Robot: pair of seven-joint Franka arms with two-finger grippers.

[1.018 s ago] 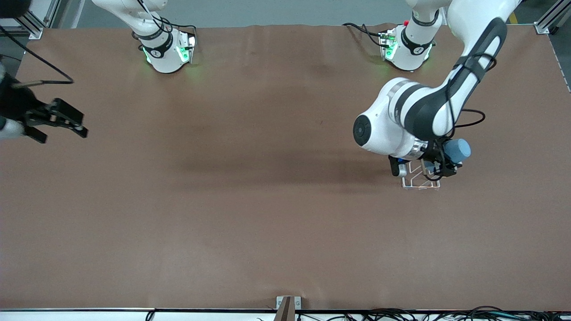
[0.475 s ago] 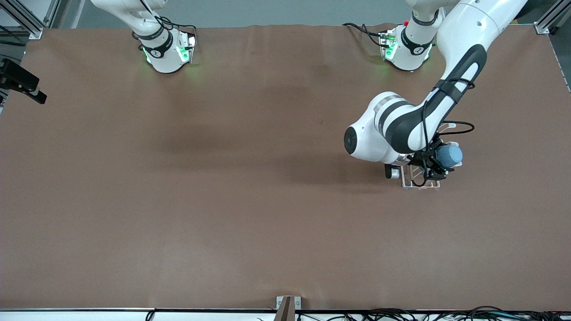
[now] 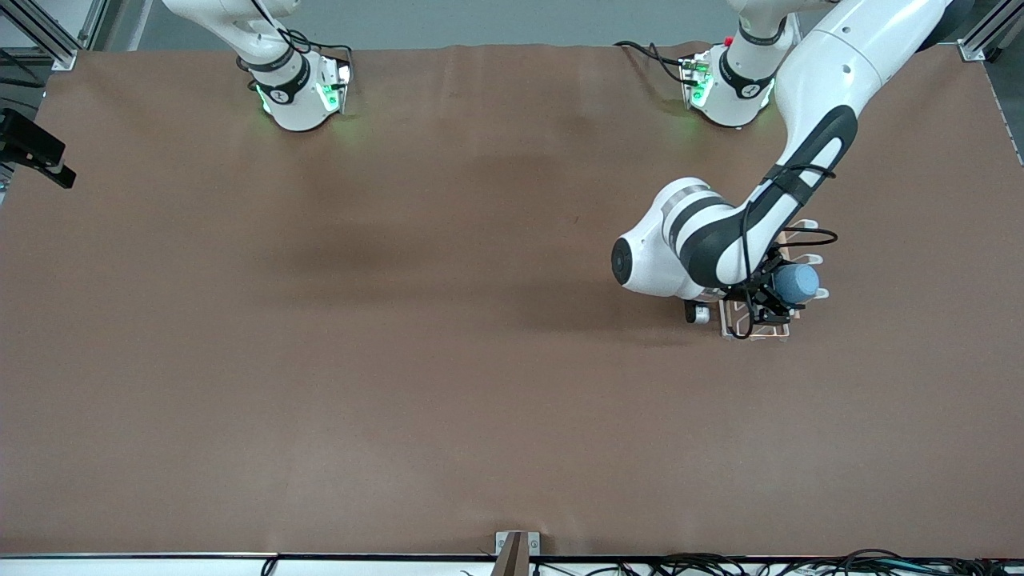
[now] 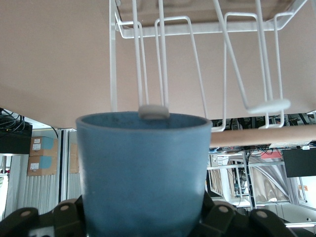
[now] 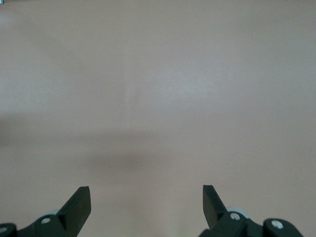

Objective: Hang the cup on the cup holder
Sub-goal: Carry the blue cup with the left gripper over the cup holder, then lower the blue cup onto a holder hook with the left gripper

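Table (image 3: 400, 384): brown surface, mostly bare.

Left arm: reaching from its base down over the cup holder (image 3: 756, 326), at the left arm's end of the table. White wire rack standing on the table, largely hidden under the wrist in the front view; base frame and a few prong tips showing.

Right arm: parked off the table edge at the right arm's end, waiting. Right gripper (image 5: 146, 202) spread wide, nothing between the fingers, only bare table below.

Left gripper (image 3: 772, 294): over the rack, pinching the cup (image 3: 796, 282) by its closed end, fingers pressed against the sides. Light-blue tumbler held up in the air, lying roughly sideways, mouth facing away from the gripper.

Key relation, from the left wrist view: cup (image 4: 143, 173) rim pointing straight at the cup holder (image 4: 197, 74); one looped prong tip (image 4: 153, 110) sitting right at the rim's edge, seemingly just at or barely inside the mouth. Second prong tip (image 4: 269, 105) off to one side, clear of the cup. Wooden rod (image 4: 261, 136) crossing past the rim.

Judgement: cup's long axis roughly in line with the prong, so next move likely opening the left gripper to leave the cup on it. Risk: tip close to the rim, could catch on the lip rather than slide in.
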